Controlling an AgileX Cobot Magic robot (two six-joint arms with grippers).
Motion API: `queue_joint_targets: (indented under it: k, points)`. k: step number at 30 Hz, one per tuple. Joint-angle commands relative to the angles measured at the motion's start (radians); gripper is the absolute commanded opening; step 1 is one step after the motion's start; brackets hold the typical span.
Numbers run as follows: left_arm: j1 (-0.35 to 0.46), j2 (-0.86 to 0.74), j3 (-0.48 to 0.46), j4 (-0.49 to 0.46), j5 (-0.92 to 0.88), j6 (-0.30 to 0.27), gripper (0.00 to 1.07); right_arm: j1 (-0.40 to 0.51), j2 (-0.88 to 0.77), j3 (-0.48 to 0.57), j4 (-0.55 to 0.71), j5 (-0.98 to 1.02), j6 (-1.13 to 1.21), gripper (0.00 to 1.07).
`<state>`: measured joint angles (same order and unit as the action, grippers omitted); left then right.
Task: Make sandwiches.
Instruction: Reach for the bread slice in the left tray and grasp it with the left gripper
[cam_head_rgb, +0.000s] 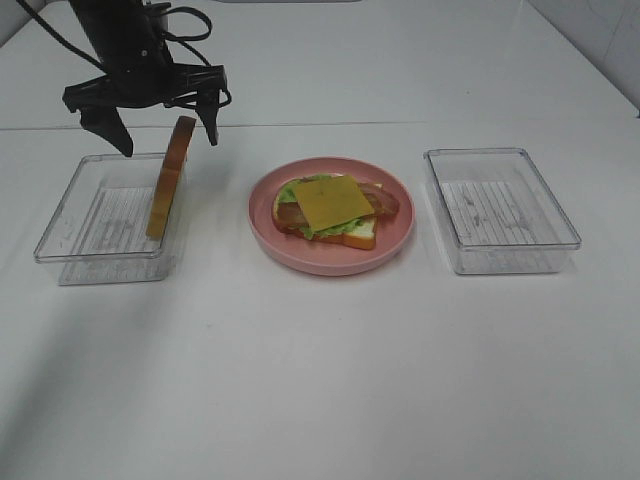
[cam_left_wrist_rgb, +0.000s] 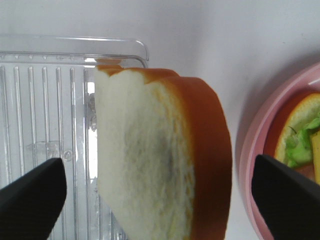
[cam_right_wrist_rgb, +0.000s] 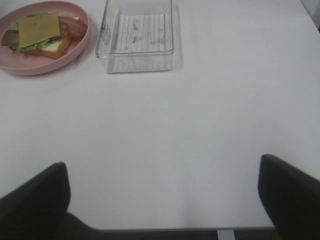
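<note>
A white bread slice (cam_head_rgb: 168, 190) with tan-orange crust stands on edge, tilted, at the right side of the left clear tray (cam_head_rgb: 85, 215). My left gripper (cam_head_rgb: 167, 140) hangs open over its top edge, a finger on each side and neither touching it; the left wrist view shows the bread slice (cam_left_wrist_rgb: 145, 155) between the wide-apart fingers (cam_left_wrist_rgb: 32, 197). On the pink plate (cam_head_rgb: 330, 262) lies the sandwich stack: bread, green lettuce, bacon, and a yellow cheese square (cam_head_rgb: 333, 200) on top. My right gripper (cam_right_wrist_rgb: 162, 200) is open over bare table, nothing between its fingers.
A second clear tray (cam_head_rgb: 500, 210), with nothing in it, stands right of the plate; the right wrist view shows this tray (cam_right_wrist_rgb: 135, 30) beside the pink plate (cam_right_wrist_rgb: 30, 70). White tabletop surrounds everything. The left wrist view catches the plate's rim (cam_left_wrist_rgb: 250, 165).
</note>
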<state>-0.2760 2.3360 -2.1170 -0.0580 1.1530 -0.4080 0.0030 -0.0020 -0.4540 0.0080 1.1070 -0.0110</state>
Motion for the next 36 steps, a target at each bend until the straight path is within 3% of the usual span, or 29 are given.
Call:
queue_joint_targets:
  k: [1,9,11,14,16,19,21,22,24,25,26,29,36]
  points:
    - [-0.006,0.013,-0.005,-0.01,-0.014,-0.012,0.93,-0.004,-0.034,0.002,0.005,-0.009,-0.004,0.98]
    - [-0.006,0.034,-0.005,-0.013,-0.028,-0.032,0.87,-0.004,-0.034,0.002,0.005,-0.009,-0.004,0.98]
    - [-0.006,0.033,-0.005,-0.004,-0.044,-0.056,0.79,-0.004,-0.034,0.002,0.005,-0.009,-0.004,0.98]
    - [-0.006,0.033,-0.005,0.002,-0.048,-0.058,0.77,-0.004,-0.034,0.002,0.005,-0.009,-0.004,0.98]
    - [-0.006,0.033,-0.005,0.042,-0.059,-0.096,0.7,-0.004,-0.034,0.002,0.005,-0.009,-0.004,0.98]
    - [-0.006,0.033,-0.005,0.058,-0.064,-0.11,0.67,-0.004,-0.034,0.002,0.005,-0.009,-0.004,0.98]
    - [-0.006,0.033,-0.005,0.076,-0.088,-0.152,0.49,-0.004,-0.034,0.002,0.005,-0.009,-0.004,0.98]
    - [-0.006,0.033,-0.005,0.076,-0.088,-0.152,0.49,-0.004,-0.034,0.002,0.005,-0.009,-0.004,0.98]
    - [-0.006,0.033,-0.005,0.075,-0.103,-0.155,0.31,-0.004,-0.034,0.002,0.005,-0.009,-0.004,0.98]
    - [-0.006,0.033,-0.005,0.075,-0.103,-0.155,0.31,-0.004,-0.034,0.002,0.005,-0.009,-0.004,0.98]
    - [-0.006,0.031,-0.005,0.075,-0.104,-0.154,0.2,-0.004,-0.034,0.002,0.005,-0.009,-0.004,0.98]
    - [-0.006,0.023,-0.005,0.075,-0.099,-0.141,0.12,-0.004,-0.034,0.002,0.005,-0.009,-0.004,0.98]
    - [-0.006,-0.008,-0.005,0.09,-0.045,-0.133,0.08,-0.004,-0.034,0.002,0.005,-0.009,-0.004,0.98]
